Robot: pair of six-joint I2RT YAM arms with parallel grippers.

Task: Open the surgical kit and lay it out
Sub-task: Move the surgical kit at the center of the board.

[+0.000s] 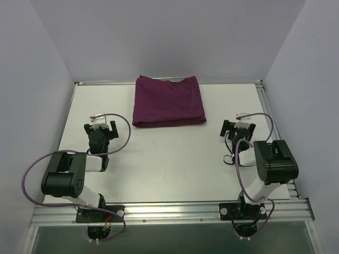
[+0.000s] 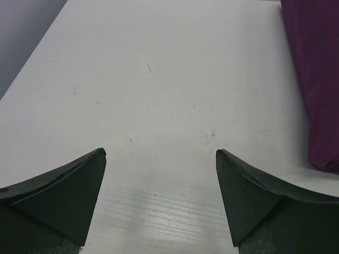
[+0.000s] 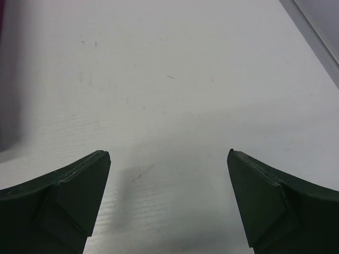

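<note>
- The maroon cloth wrap lies folded shut as a flat, roughly square bundle at the far middle of the white worktop.
- The left gripper sits low over the worktop, near the wrap's near left corner but apart from it. Its jaws are spread wide and hold nothing.
- The right gripper is near the wrap's near right corner, also apart from it, with jaws wide and empty.
- In the left wrist view, the wrap's edge runs along the right side.

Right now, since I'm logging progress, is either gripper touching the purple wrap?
No, in the top view the left gripper and right gripper both sit clearly apart from the folded purple wrap.
</note>
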